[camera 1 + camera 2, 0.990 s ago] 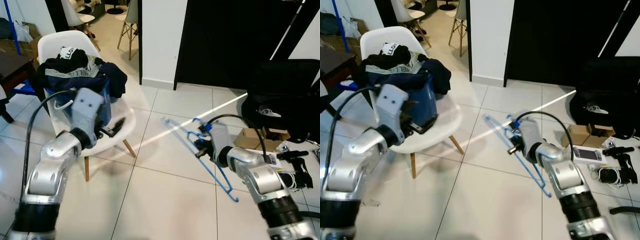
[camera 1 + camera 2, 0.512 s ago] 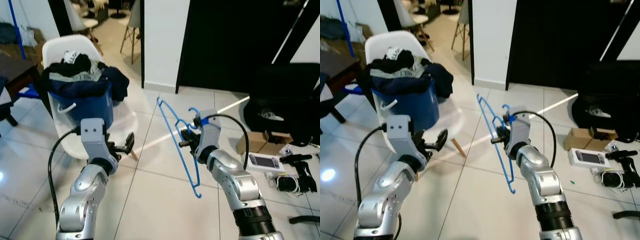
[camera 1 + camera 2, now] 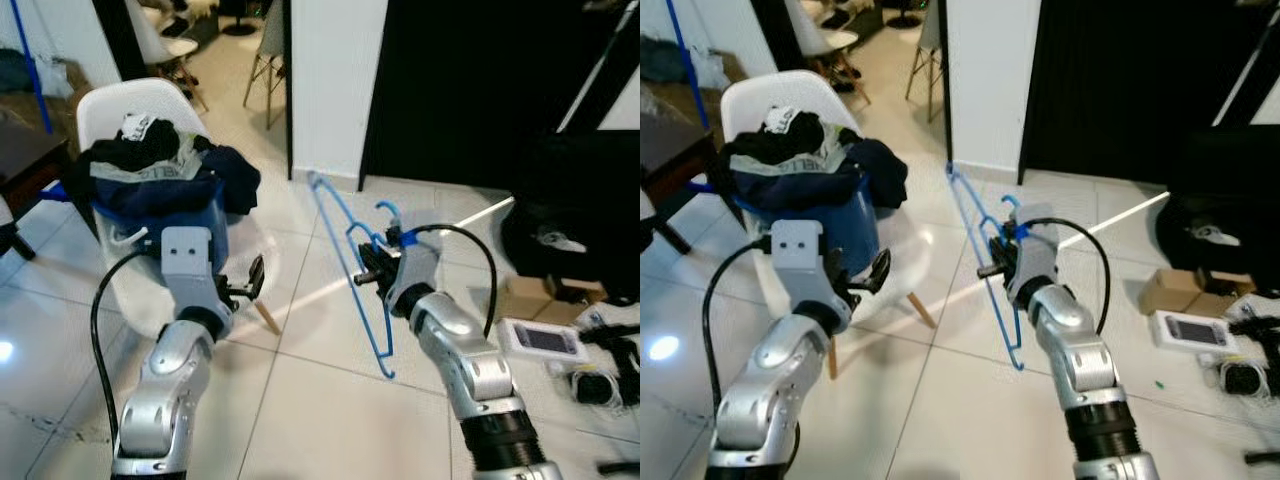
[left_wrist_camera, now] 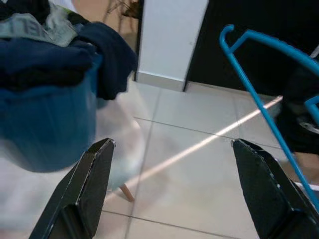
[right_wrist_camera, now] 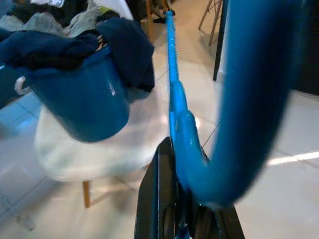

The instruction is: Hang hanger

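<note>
A blue plastic hanger [image 3: 352, 268] is held in the air over the tiled floor, its hook up near the wrist. My right gripper [image 3: 366, 278] is shut on the hanger's neck, and the same grip on the hanger [image 5: 185, 134] fills the right wrist view. My left gripper [image 3: 250, 279] is raised beside the white chair [image 3: 122, 100], open with nothing between its fingers [image 4: 89, 186]. The hanger [image 4: 259, 94] hangs a little to its right.
A blue bucket [image 3: 170, 220] heaped with dark clothes stands on the white chair. A black bag [image 3: 580, 210], cardboard boxes and small devices [image 3: 530, 338] lie on the floor at right. A white wall corner [image 3: 335, 80] and dark doorway stand ahead.
The camera view shifted. My right gripper carried the hanger a little higher and further from me. My left arm stays raised and open near the chair.
</note>
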Controlling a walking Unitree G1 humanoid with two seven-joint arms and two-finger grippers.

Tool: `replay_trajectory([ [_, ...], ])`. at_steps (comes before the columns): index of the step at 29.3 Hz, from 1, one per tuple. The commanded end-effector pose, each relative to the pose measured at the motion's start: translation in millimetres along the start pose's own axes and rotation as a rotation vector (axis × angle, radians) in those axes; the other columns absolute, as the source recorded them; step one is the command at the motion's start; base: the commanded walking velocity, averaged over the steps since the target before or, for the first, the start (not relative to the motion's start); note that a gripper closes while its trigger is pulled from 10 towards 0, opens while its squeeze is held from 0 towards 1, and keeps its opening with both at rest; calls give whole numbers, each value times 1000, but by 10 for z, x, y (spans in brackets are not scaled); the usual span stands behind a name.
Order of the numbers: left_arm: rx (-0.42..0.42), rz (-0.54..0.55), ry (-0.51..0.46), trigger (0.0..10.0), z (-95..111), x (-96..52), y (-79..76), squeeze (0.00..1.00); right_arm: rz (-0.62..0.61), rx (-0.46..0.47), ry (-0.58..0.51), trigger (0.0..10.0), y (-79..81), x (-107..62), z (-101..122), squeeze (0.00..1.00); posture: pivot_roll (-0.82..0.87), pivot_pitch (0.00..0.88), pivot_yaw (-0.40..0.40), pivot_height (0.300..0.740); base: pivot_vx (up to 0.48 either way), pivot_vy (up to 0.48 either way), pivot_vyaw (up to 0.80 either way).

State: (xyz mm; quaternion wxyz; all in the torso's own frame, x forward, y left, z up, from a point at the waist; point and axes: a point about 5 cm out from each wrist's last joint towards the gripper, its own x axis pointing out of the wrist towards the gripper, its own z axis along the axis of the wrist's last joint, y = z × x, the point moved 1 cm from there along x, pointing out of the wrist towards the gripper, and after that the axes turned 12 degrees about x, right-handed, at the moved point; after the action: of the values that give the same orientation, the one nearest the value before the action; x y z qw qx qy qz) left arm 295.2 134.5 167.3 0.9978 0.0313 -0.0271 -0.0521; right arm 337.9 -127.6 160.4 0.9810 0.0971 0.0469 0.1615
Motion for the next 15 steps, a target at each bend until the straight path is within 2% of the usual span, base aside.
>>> replay_trajectory([
  [1, 8, 0, -3, 10000, 20, 0, -15, 0, 3, 10, -10, 10000, 2, -1, -12, 0, 28, 139, 3, 740, 375, 0, 788],
  [2, 19, -2, -12, 10000, 39, 12, -11, 0, 7, 19, -15, 10000, 4, 5, -14, 0, 26, 139, 4, 740, 371, 0, 738],
  [8, 64, -16, -47, 10000, 119, 51, -12, 0, 10, 22, -19, 10000, 4, 12, -15, 0, 23, 137, 2, 740, 370, 0, 0],
  [11, 100, -28, -98, 10000, 254, 100, -1, 0, 4, 18, -18, 10000, -3, 16, -18, 0, 22, 135, 0, 740, 354, 0, 0],
  [15, 112, -26, -122, 10000, 324, 122, 18, 0, 0, 21, -19, 10000, -8, 17, -19, 0, 21, 134, 0, 740, 354, 0, 0],
])
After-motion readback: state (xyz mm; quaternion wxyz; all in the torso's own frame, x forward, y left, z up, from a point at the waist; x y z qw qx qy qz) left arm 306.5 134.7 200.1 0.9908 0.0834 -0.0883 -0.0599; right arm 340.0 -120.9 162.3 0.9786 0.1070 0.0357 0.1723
